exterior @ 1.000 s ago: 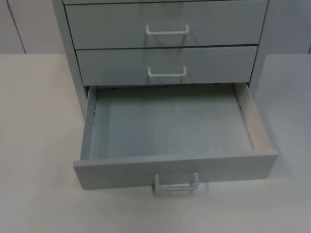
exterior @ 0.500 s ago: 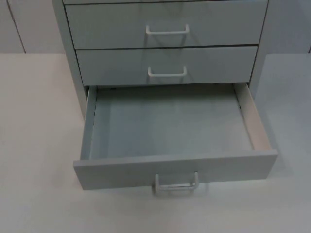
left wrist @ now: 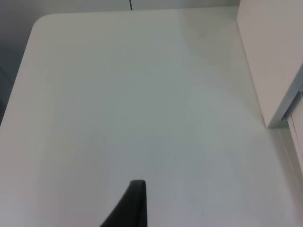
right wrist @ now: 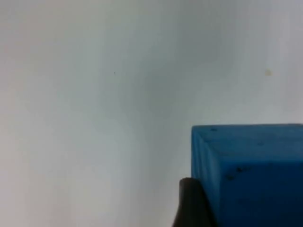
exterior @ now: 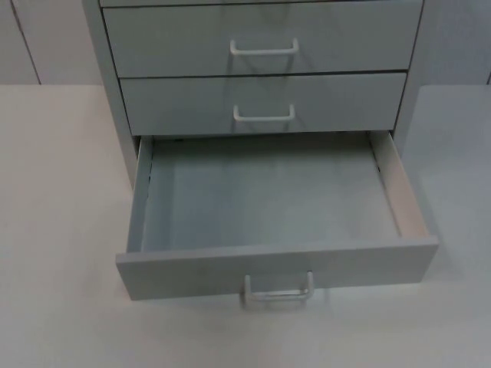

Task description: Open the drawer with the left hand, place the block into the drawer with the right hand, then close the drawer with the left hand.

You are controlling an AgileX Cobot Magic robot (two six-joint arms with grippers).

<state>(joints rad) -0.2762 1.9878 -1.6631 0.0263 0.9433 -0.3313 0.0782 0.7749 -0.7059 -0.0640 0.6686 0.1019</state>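
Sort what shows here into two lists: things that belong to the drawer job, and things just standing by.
Job:
- open grey bottom drawer, nothing in it
- its white handle
- blue rectangular block against the right gripper's black fingertip
- left gripper's fingertip, waiting over the table

Standing by:
- two shut upper drawers
- white table top

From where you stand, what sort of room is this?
Probably a lab or office test bench: a grey cabinet with its bottom drawer open on a bare white table, and a blue block beside a pincer fingertip.
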